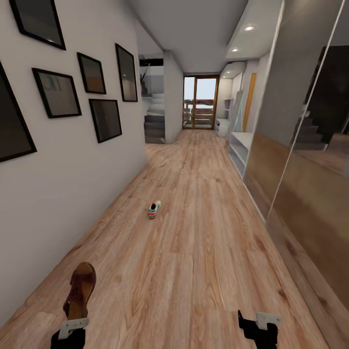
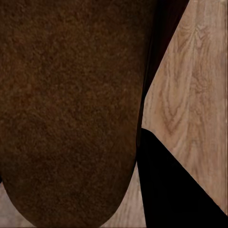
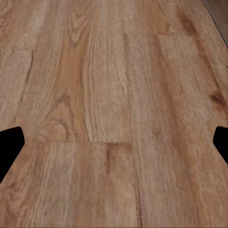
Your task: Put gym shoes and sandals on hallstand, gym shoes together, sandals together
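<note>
Sandal matt, rough-grained sole; corridor floor grained wood.

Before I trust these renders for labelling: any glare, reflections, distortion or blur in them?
Head view: wide-angle stretch bends the walls; glossy wall panels mirror the stairs and floor; ceiling spots glow; the distant gym shoe is small but clear. Left wrist view: the sandal sits too close, a soft brown mass. Right wrist view: floor grain evenly lit, slightly soft.
</note>
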`<state>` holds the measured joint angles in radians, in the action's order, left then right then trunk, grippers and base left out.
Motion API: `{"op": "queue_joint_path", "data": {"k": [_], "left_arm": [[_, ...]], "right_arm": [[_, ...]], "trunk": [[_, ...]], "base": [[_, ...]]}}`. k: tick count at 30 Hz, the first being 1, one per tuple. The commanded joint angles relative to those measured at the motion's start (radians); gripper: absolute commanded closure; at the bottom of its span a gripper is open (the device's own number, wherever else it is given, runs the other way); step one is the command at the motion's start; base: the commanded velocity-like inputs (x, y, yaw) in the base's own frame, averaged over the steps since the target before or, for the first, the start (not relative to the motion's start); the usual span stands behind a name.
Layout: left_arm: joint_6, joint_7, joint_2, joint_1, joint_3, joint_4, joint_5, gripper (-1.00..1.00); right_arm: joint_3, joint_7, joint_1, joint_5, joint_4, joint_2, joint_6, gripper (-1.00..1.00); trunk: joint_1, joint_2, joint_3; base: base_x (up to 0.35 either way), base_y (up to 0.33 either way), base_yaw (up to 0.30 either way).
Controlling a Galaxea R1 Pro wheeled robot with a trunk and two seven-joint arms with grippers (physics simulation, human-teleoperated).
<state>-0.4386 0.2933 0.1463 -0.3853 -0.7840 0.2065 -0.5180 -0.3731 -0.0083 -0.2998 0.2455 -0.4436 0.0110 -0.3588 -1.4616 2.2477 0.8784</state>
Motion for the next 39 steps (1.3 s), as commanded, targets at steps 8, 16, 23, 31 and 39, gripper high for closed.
{"op": "queue_joint_path", "data": {"k": [8, 16, 23, 31, 39], "left_arm": [[0.000, 0.003, -0.047, -0.022, -0.014, 0.006, -0.003, 1.00], [-0.002, 0.003, -0.049, -0.021, -0.024, 0.005, 0.001, 1.00], [-0.002, 0.005, -0.049, -0.021, -0.014, 0.006, -0.003, 1.00], [0.001, 0.017, -0.048, -0.021, 0.037, 0.007, -0.035, 1.00], [0.001, 0.014, -0.048, -0.021, 0.085, 0.007, -0.045, 1.00]], "right_arm": [[-0.007, -0.001, -0.001, 0.010, 0.000, 0.001, -0.003, -1.00], [-0.007, -0.001, -0.001, 0.010, 0.000, 0.001, -0.003, -1.00], [-0.007, -0.001, -0.001, 0.011, 0.000, 0.001, -0.003, -1.00], [-0.007, -0.001, -0.001, 0.010, 0.000, 0.001, -0.002, -1.00], [-0.007, -0.001, -0.001, 0.010, 0.000, 0.001, -0.002, -1.00]], "trunk": [[0.000, 0.000, 0.001], [0.000, 0.000, 0.001], [0.000, 0.000, 0.001], [0.000, 0.000, 0.001], [0.000, 0.000, 0.001]], "base": [[0.334, 0.089, -0.001], [0.334, 0.075, 0.000], [0.334, 0.011, 0.000], [0.334, 0.001, 0.000], [0.334, 0.000, 0.000]]}}
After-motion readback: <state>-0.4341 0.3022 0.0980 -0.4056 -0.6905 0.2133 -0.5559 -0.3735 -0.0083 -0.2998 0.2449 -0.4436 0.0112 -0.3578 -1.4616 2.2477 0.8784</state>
